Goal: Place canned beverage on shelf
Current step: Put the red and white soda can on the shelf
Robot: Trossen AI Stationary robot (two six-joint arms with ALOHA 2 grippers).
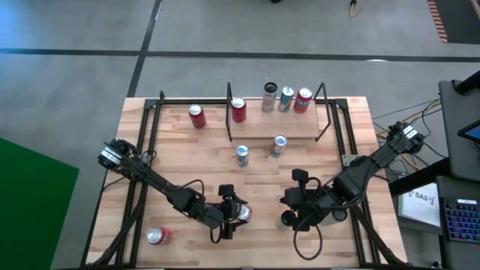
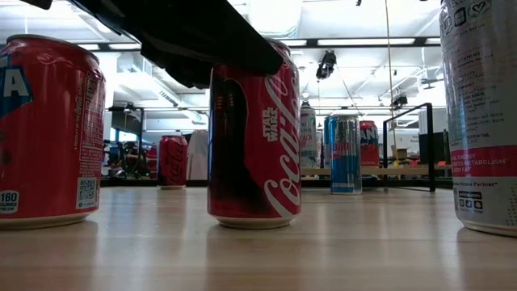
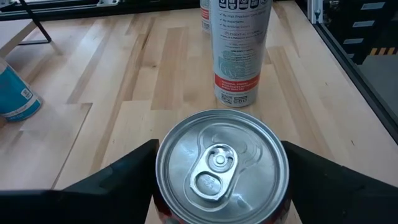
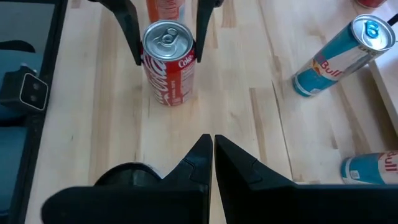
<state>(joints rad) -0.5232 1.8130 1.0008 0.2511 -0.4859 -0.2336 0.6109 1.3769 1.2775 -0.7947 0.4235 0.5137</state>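
Note:
A red Coca-Cola can [image 4: 168, 65] stands upright on its base on the plank table, near the front middle [image 1: 244, 214]. My left gripper [image 3: 219, 163] reaches it from the table's left, with one finger on each side of its top. My right gripper [image 4: 213, 146] hangs shut just right of the can [image 1: 289, 201] and holds nothing. The shelf [image 1: 277, 126], a small wood board in a black frame, stands at the far middle and carries several cans. My left gripper pinches the Coca-Cola can between its two fingers [image 4: 134, 37], on the upper wall just below the rim [image 4: 149, 59]. It comes from the table's left, slanting down, with one finger on the can's far side and one on its near side. The can stands upright, its base on the table [image 2: 254, 220].
A tall white can [image 3: 239, 50] stands close by, below my right gripper [image 1: 287, 219]. Two blue cans [image 1: 242, 155] [image 1: 278, 145] stand in front of the shelf. One red can [image 1: 196, 116] stands at the far left and another [image 1: 157, 236] sits near the front left corner.

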